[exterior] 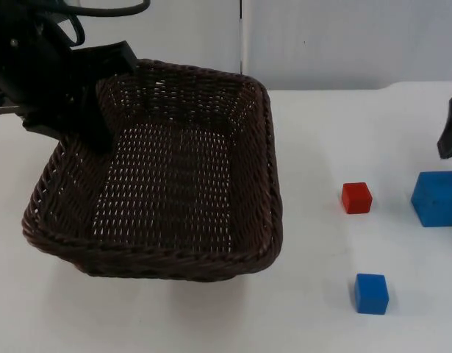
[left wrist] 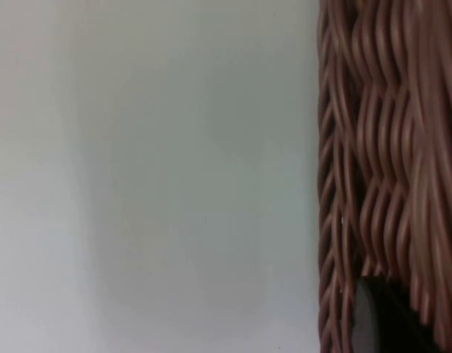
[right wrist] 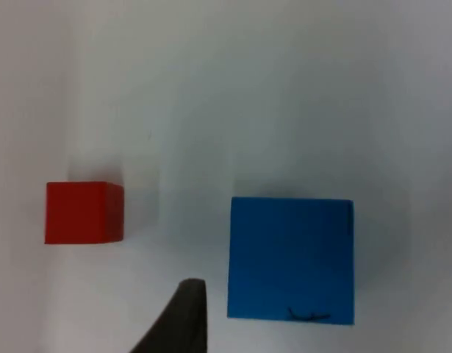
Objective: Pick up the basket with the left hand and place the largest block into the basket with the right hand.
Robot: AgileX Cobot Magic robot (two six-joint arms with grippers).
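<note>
Top view: left gripper (exterior: 101,110) clamped on far-left rim of basket (exterior: 174,184), basket tilted, seems lifted at that side. Right gripper (exterior: 450,136) at table's right edge, fingers' state cannot tell. Big blue block (exterior: 436,198) lies just before its fingertip (right wrist: 183,316), red block (exterior: 356,198) off to side, small blue block (exterior: 371,293) farther. Right arm nearer to big block; judged next: descend over it.

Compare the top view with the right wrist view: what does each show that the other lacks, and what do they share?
Top view alone: the wicker basket, tilted, its rim held by the left gripper, and the small blue block. Right wrist view alone: no further object. Both: a fingertip of the right gripper, the large blue block and the red block.
</note>
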